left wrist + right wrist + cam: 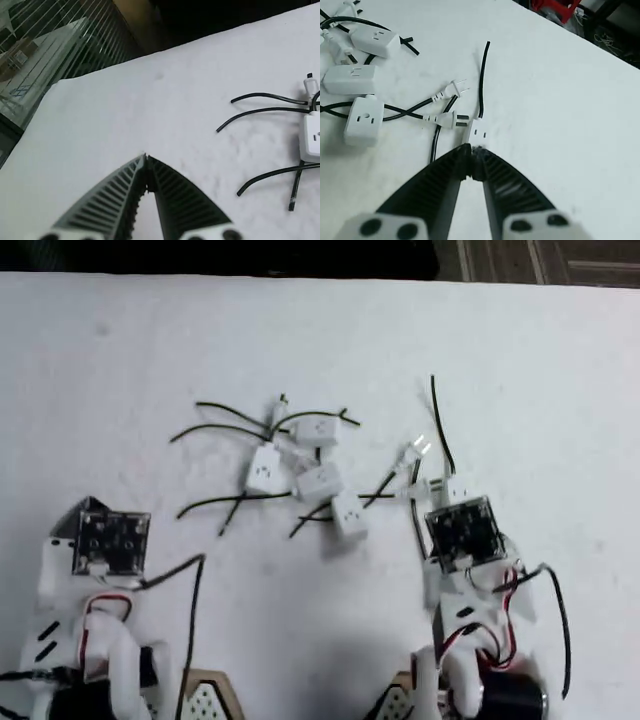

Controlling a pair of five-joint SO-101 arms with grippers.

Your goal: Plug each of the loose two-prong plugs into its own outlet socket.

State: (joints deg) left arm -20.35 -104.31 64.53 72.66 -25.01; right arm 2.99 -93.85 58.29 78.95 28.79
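Several white outlet sockets lie tangled with black cords mid-table, among them one point(318, 430), one point(265, 470) and one point(350, 512). A smaller socket point(479, 132) lies just past the tips of my right gripper point(470, 148), which is shut with nothing between its fingers. A two-prong plug point(451, 119) rests beside that socket, its prongs pointing at it. Another plug point(453, 90) with bright prongs lies a little farther off, loose. My left gripper point(146, 158) is shut over bare table, far from a socket point(312, 136) and a small plug point(310, 83).
The white table point(120, 370) has open room on its left half and far right. Its far edge point(300, 276) meets a dark floor. Loose black cord ends point(210, 428) fan out from the socket cluster. The left arm point(108, 540) and the right arm point(462, 530) stand near the front.
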